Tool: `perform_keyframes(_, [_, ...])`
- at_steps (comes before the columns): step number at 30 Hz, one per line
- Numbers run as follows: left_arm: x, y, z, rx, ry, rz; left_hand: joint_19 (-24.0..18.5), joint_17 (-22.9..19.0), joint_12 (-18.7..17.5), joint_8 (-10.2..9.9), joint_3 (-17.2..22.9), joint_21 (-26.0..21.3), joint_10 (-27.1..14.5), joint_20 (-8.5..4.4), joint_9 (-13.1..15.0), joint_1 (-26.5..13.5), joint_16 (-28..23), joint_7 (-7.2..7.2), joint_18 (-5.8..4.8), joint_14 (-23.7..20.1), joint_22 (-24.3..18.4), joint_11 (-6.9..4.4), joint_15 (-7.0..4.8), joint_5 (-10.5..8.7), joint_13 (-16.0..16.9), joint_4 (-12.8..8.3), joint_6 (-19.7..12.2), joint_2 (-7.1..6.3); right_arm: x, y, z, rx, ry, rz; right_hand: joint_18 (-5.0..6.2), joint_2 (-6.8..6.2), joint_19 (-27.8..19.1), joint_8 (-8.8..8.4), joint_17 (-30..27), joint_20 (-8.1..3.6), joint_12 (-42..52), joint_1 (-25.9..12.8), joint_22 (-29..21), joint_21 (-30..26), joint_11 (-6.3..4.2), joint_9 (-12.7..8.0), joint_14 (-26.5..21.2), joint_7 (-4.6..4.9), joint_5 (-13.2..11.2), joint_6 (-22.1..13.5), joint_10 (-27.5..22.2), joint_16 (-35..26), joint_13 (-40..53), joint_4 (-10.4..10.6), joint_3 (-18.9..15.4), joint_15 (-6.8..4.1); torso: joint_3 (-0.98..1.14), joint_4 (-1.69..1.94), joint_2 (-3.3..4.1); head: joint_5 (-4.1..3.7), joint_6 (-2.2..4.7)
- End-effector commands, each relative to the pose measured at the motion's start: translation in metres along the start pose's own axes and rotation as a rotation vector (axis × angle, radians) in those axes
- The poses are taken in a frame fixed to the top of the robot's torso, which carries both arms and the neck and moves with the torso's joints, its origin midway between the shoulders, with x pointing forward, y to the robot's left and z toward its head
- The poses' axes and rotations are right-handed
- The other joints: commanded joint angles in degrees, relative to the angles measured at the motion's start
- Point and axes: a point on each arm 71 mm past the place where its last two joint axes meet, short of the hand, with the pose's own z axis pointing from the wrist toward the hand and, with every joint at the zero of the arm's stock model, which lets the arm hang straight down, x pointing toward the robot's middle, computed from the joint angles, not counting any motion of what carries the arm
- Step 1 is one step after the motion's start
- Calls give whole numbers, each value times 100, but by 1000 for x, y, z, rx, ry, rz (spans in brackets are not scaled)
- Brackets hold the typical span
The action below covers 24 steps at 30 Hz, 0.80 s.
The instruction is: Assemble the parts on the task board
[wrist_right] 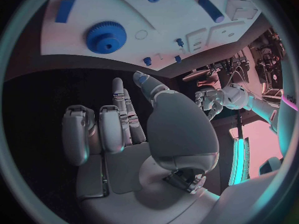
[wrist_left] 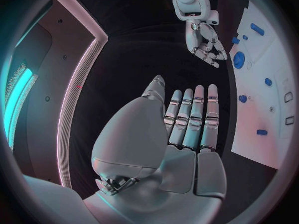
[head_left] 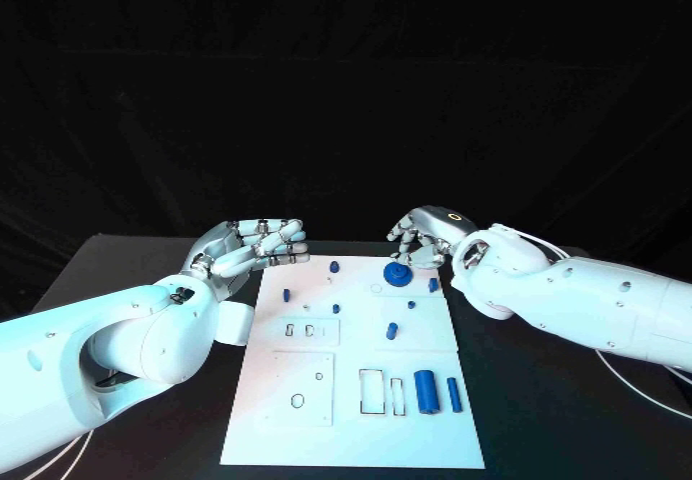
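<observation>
My left hand (head_left: 260,245) hovers over the black tabletop (head_left: 130,270) just off the far left corner of the task board (head_left: 353,430); it holds nothing, and in the left wrist view its fingers (wrist_left: 190,117) lie straight and side by side. My right hand (head_left: 426,238) hangs above the board's far right corner, empty, fingers partly curled, just beyond the blue gear (head_left: 397,271), which sits on the board's far end. Smaller blue parts dot the far half: a small peg (head_left: 335,267) left of the gear and a short piece (head_left: 391,329) near the middle. At the near right, a thick blue cylinder (head_left: 426,389) lies beside a slimmer blue rod (head_left: 454,394), both lengthwise on the board.
</observation>
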Motion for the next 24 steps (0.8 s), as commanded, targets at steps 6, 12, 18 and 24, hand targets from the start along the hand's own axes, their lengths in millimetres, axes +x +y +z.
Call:
perform_keyframes(6, [0,0,2,3,16,-8,-21,5,-31,-41,-34,30,-12,12,-5,33,-12,36,55,-33,-3,15,3,-29,-9,-3,5,-4,2,-21,-12,37,144,62,-25,-160,143,116,157,-60,528,32,560,105,-103,13,225,-62,383,-113,404,130,416,115,-509,-124,30,-69,-68,8,-9])
perform_keyframes(12, [0,0,3,2,17,-9,-21,5,-31,-41,-34,30,-12,12,-5,33,-12,36,55,-33,-3,15,3,-29,-9,-3,5,-4,6,-26,-7,58,176,57,-82,-20,286,292,612,-104,2652,324,795,231,-176,103,303,-101,425,-191,-304,406,2421,376,-1244,-197,26,-55,-54,8,10])
perform_keyframes(18, [0,0,3,1,18,-9,-21,5,-31,-41,-34,30,-12,12,-5,33,-12,36,55,-33,-3,15,3,-29,-9,-3,5,-4,15,-23,1,65,200,60,-119,109,403,401,1080,-75,4640,467,975,333,-104,154,380,-76,411,-313,-160,654,4368,656,-1578,-128,22,-53,-47,19,7])
perform_keyframes(24, [0,0,3,1,19,-10,-21,5,-31,-41,-34,30,-12,12,-5,33,-12,36,55,-33,-3,15,3,-29,-9,-3,5,-4,23,-21,9,75,217,60,-132,155,441,436,1222,-63,5095,519,1034,367,-91,168,403,-62,413,-354,-31,726,4812,740,-1657,-109,23,-53,-41,11,-3])
